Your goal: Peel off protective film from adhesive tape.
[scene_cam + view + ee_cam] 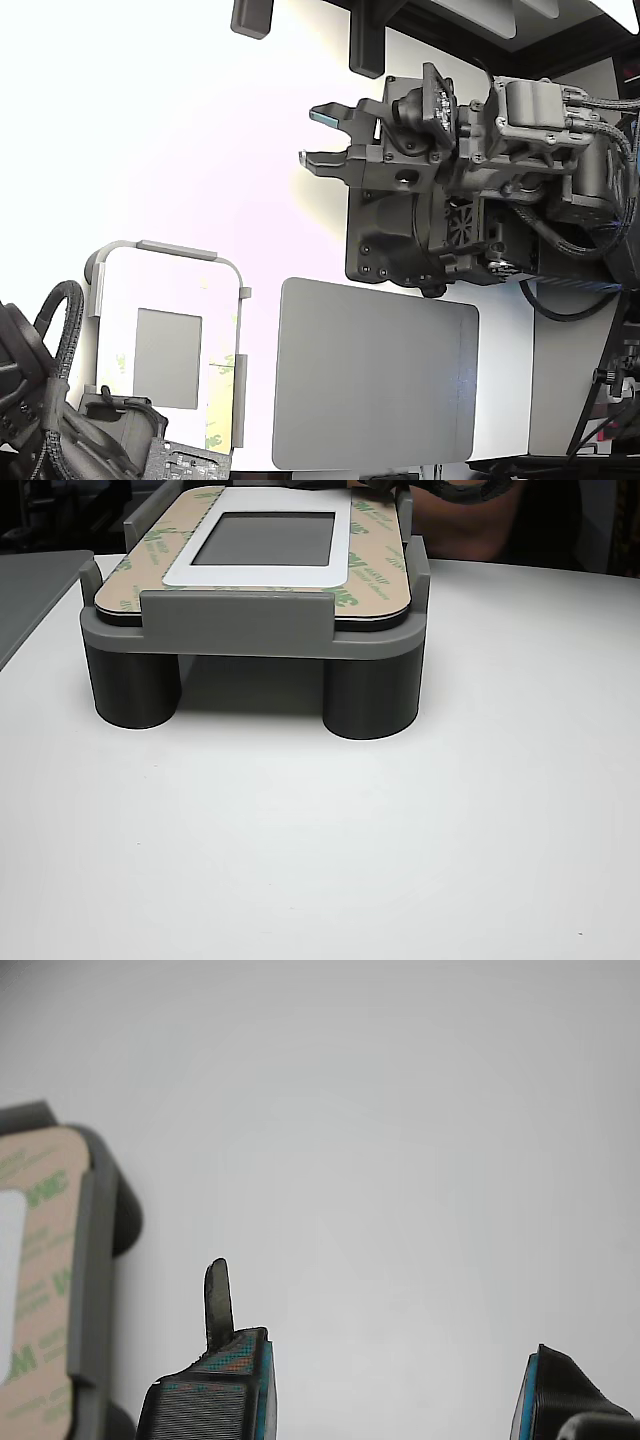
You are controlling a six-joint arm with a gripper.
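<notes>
The protective film (222, 385) is a pale yellow-green strip with faint green print along the edge of the white panel (120, 300), which lies in a grey fixture (165, 249) at the exterior view's lower left. In the other view the film (375, 555) borders the panel's white frame, and it shows tan with green print in the wrist view (45, 1260). My gripper (312, 136) hovers up and to the right of the fixture, well apart from it. It is open with nothing between its fingers (225, 1390).
A large grey rounded-corner mat (375, 370) lies to the right of the fixture in the exterior view. A small grey rectangle patch (168, 358) sits in the panel's middle. A second black arm with cables (50, 400) stands at the lower left. The fixture rests on round legs (370, 695).
</notes>
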